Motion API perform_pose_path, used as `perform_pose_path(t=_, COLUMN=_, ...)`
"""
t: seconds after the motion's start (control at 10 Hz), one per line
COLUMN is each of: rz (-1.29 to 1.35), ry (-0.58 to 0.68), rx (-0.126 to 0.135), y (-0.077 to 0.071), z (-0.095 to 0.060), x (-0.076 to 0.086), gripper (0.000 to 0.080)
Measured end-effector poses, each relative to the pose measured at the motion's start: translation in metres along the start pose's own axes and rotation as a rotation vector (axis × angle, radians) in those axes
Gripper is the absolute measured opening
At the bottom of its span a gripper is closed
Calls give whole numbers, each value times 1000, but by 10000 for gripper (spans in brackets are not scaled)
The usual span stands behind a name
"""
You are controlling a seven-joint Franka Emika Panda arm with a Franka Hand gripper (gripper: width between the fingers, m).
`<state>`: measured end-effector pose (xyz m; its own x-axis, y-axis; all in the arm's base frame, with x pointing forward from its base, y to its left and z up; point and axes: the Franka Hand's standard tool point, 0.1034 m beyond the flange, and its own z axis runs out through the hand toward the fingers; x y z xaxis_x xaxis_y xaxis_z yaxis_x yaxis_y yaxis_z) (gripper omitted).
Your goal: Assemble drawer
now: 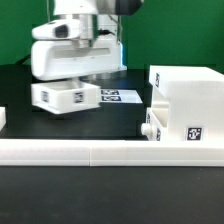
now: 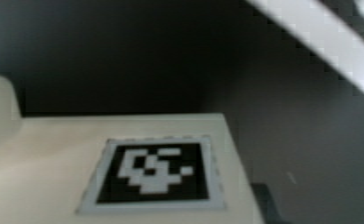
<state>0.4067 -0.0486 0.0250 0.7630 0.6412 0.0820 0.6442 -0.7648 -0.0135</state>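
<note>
Up at upper left, gripper (image 1: 72,82) closed on a tagged drawer tray (image 1: 65,97), holding it up, tall drawer box (image 1: 188,100) at middle right, white rail (image 1: 100,152) along the bottom

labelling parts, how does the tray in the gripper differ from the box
The tray is low and small; the box is much taller. The tray is held up in the gripper, back from the rail; the box stands free, close by the rail. Both are white with black-and-white tags.
</note>
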Motion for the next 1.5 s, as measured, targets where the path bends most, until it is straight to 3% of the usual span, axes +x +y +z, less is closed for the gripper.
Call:
perform_pose_path(t=0.1, rz=-9, ry=-15, rx=26, y=11, z=-4, x=9, gripper=42)
perform_pose_path(t=0.2, rz=-36, ry=-20, rx=36, y=20, z=-10, x=21, gripper=42)
perform_pose_path(t=0.3, rz=-66, ry=-24, rx=44, y=29, z=-16, x=32, gripper=42)
perform_pose_path(t=0.4, rz=-95, ry=-17, rx=30, y=36, z=-21, x=44, gripper=42)
perform_pose_path(t=0.5, rz=-115, ry=-33, rx=45, y=35, z=-23, x=49, gripper=42)
perform_pose_path(t=0.7, rz=-129, ry=-34, rx=48, y=35, z=-21, x=47, gripper=42)
perform_pose_path(t=0.8, rz=-239, ry=-36, rx=54, y=37, z=-19, x=40, gripper=42)
perform_pose_path(t=0.9, rz=-393, ry=-37, rx=69, y=44, z=-15, x=23, gripper=42)
perform_pose_path(t=1.0, rz=-484, ry=-41, rx=68, y=51, z=-17, x=23, gripper=42)
perform_pose_path(t=1.3, rz=-740, ry=-61, rx=60, y=71, z=-25, x=44, gripper=42)
perform_pose_path(t=1.5, rz=-762, ry=-62, rx=65, y=69, z=-24, x=42, gripper=42)
